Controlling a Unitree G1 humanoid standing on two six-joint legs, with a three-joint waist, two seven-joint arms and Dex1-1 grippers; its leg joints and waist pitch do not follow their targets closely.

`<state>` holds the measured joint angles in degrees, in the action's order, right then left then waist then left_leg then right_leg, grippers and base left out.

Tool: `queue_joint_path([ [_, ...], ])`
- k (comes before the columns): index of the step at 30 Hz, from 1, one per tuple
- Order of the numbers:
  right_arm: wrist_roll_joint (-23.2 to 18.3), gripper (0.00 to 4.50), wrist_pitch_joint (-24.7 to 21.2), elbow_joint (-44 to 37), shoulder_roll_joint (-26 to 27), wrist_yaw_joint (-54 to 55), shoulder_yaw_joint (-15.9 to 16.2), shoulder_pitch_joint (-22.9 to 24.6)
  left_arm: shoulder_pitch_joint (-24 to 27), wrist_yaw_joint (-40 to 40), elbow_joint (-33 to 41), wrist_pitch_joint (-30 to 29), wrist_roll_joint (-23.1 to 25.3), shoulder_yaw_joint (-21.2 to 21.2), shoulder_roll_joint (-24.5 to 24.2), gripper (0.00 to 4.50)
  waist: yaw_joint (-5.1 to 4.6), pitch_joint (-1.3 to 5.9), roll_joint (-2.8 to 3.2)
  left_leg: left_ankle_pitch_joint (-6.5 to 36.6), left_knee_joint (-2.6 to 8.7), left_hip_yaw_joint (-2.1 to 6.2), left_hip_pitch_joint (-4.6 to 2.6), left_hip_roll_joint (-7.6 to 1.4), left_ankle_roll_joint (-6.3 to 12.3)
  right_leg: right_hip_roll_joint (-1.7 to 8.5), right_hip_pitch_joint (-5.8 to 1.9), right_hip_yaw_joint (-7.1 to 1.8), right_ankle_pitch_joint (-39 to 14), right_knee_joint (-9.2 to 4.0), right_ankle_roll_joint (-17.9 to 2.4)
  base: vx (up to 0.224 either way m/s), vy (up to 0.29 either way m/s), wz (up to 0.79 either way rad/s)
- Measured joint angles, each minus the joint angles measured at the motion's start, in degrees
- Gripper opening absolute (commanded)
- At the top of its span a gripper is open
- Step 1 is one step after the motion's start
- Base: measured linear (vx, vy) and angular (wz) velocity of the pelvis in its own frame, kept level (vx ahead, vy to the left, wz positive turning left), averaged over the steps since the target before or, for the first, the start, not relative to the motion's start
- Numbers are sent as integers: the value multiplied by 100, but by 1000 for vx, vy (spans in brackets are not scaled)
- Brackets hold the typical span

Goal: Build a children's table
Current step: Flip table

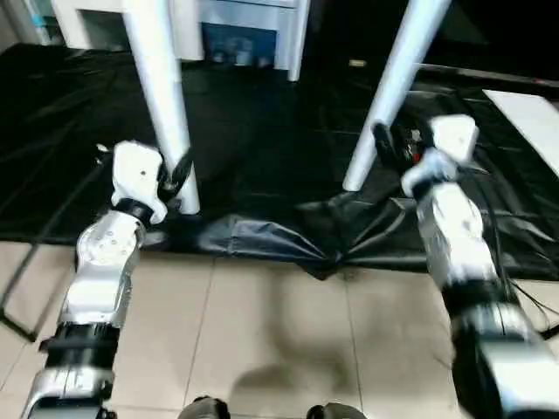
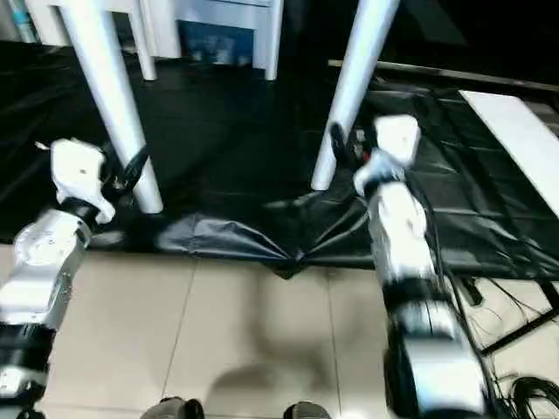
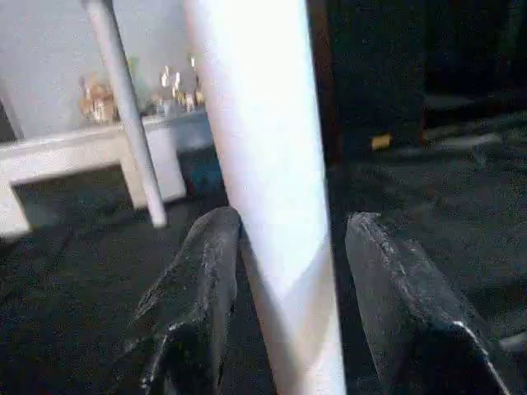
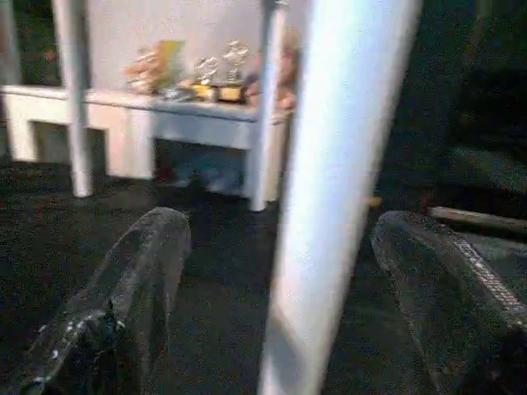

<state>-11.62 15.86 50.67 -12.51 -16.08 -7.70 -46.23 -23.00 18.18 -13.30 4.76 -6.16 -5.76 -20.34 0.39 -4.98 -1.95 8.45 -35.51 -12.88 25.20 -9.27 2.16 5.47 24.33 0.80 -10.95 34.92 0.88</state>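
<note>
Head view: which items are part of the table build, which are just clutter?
Job: left leg, right leg.
Clutter: black sheet, cabinet, white board, cables.

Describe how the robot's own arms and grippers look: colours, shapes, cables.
Both forearms, left and right, are silver, rounded segments with black joint bands. Each wrist ends in a white block. The left gripper and right gripper each have two black, blunt fingers. Thin black cables run along the right forearm.

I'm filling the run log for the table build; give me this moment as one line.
left gripper: around near-left leg, one finger touching | right gripper: open, straddling near-right leg, gaps both sides | legs' feet on black sheet
</note>
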Motion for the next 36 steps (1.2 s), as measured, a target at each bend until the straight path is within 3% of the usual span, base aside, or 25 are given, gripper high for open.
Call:
queue_joint_path([
  [2,10,388,-9,596,-29,-64,-26,-399,160,121,284,-133,-130,-41,-163,231,7,-54,7,2,6,0,-2,0,-3,-1,12,-1,0,1,1,0,0,0],
  [5,33,388,52,1028,-115,154,-107,-636,427,293,696,-351,-357,-144,-236,231,36,-116,-11,-2,21,-6,0,1,-10,-1,34,-7,-1,-1,1,0,0,0],
  [7,-96,388,122,1253,-98,351,-378,-820,752,458,1211,-605,-543,-185,-348,231,40,-176,-36,-4,31,-6,5,2,-18,1,65,-8,0,-2,1,0,0,0],
  [9,-185,388,303,1308,-107,416,-563,-858,1002,523,1528,-796,-640,-205,-374,231,64,-204,-50,-2,49,-5,6,2,-32,1,77,-6,0,-10,1,0,0,0],
  [14,-223,388,490,1632,-16,164,-593,-1053,1198,530,1984,-1023,-798,-248,-406,231,129,-338,-50,-22,107,-9,2,5,-71,-2,96,-11,0,-16,0,0,0,0],
  [16,-236,388,437,1799,-15,-76,-596,-1088,1261,546,2067,-1107,-903,-269,-411,231,159,-372,-62,-33,129,-8,3,4,-88,-3,107,-8,2,-16,-3,0,0,0],
  [22,-340,388,-293,2273,-87,-976,-737,-1450,1721,843,2772,-1581,-1324,-331,-596,231,201,-520,-82,-53,182,-16,12,3,-120,-8,147,-9,57,-8,-86,0,0,0],
  [25,-268,388,-461,2383,-178,-1292,-696,-1563,1907,906,3022,-1635,-1394,-354,-631,231,240,-548,-98,-58,194,-24,11,1,-128,-9,150,-9,99,-6,-119,38,-11,1],
  [29,-104,388,-466,2392,-266,-2050,-497,-1625,2107,907,3127,-1708,-1440,-490,-685,231,218,-584,-166,-28,199,-25,7,-21,-170,-21,156,2,112,1,-122,78,-26,-1],
  [36,-98,388,-457,2187,-254,-3466,-306,-1418,2258,765,3113,-1746,-1397,-669,-729,231,196,-584,-171,-4,193,-36,2,-90,-178,-75,164,15,93,12,-133,19,-7,-1],
])
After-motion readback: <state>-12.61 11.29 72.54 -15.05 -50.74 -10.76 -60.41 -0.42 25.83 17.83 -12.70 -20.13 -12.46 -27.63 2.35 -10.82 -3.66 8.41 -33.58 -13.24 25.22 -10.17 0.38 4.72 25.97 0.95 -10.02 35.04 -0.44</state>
